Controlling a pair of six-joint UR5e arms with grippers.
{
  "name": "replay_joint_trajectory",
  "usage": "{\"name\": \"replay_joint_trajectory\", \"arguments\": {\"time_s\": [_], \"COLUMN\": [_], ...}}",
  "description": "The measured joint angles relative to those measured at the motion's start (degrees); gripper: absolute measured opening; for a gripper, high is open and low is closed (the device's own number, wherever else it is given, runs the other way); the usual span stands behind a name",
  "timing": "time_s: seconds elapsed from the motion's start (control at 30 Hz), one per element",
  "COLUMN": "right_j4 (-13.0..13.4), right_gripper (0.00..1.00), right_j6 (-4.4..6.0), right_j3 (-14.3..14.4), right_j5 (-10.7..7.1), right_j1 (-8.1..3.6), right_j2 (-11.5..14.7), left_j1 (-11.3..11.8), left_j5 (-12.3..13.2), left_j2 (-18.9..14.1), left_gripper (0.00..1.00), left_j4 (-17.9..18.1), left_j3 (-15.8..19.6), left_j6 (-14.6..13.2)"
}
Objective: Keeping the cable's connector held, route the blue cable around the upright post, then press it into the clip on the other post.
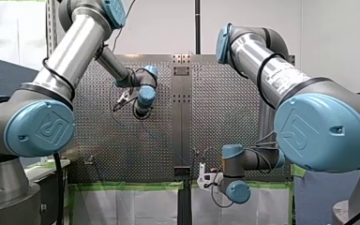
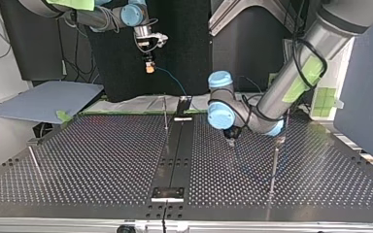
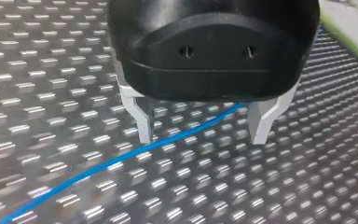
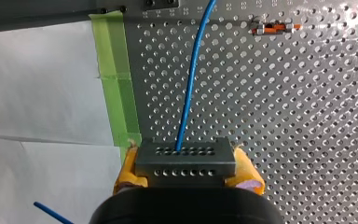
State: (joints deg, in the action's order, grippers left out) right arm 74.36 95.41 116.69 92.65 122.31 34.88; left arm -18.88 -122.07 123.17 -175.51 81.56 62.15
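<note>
Top view, left to right: the right gripper (image 2: 149, 68) hangs raised beyond the far edge of the perforated table (image 2: 102, 160), its yellow pads (image 4: 128, 168) clamped on the grey connector (image 4: 185, 167). The blue cable (image 2: 172, 81) descends from the connector toward the table, near a thin upright post (image 2: 165, 112). The left gripper (image 2: 231, 141) sits low over the table, its metal fingers (image 3: 144, 122) parted and gripping nothing, with the cable passing between them. A second post (image 2: 274, 162) stands just beside it.

Silver arms (image 1: 70, 51), blue joint caps (image 1: 40, 129)
</note>
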Motion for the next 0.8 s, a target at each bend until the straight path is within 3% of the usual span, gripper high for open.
{"name": "replay_joint_trajectory", "arguments": {"time_s": [0.27, 0.8], "right_j4": [0.0, 0.1], "right_gripper": [0.00, 0.00], "right_j6": [0.12, 0.00], "right_j3": [0.0, 0.0], "right_j5": [0.00, -0.01], "right_j1": [0.07, 0.13], "right_j2": [0.0, 0.0], "left_j1": [0.0, -2.8], "left_j5": [-2.7, -1.0], "left_j2": [1.7, 7.5], "left_gripper": [0.98, 0.98], "left_j4": [-0.7, -3.3], "left_j3": [0.0, 0.0], "left_j6": [0.0, 2.1]}}
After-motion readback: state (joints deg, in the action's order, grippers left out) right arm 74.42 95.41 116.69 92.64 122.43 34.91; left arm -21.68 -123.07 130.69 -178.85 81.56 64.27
